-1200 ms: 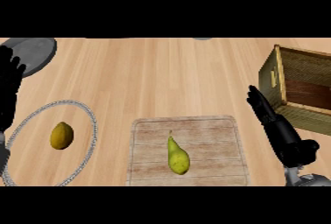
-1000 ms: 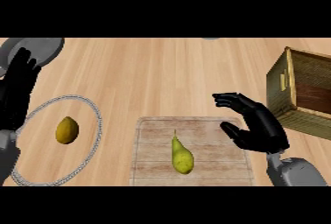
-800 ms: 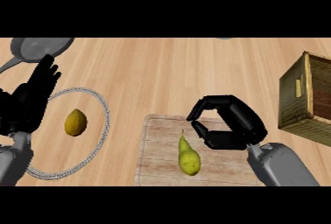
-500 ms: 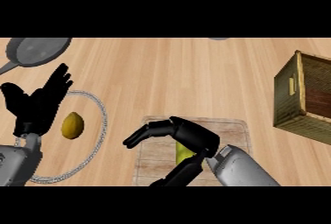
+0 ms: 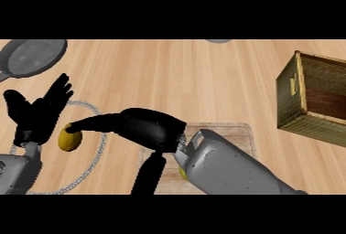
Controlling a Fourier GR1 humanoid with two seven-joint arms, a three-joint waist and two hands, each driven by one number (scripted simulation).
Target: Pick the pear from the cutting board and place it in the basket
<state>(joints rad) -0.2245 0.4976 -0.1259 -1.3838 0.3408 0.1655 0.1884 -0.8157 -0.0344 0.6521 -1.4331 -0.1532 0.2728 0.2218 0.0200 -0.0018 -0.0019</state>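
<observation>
Since 0.5 s ago: right hand point(image 5: 145, 130) is further left over the cutting board point(image 5: 226, 129), fingers and thumb splayed straight, clasping nothing. Pear point(image 5: 182, 172) is on the board, nearly all hidden under the wrist; only a yellow sliver shows. Left hand point(image 5: 37, 114) rests released at the left edge. Judgement: pear light, stiff, smooth-skinned, bruisable, tapered. Take it across the wide belly.

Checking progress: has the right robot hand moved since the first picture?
Yes. The right robot hand went left, from the basket to over the cutting board.
</observation>
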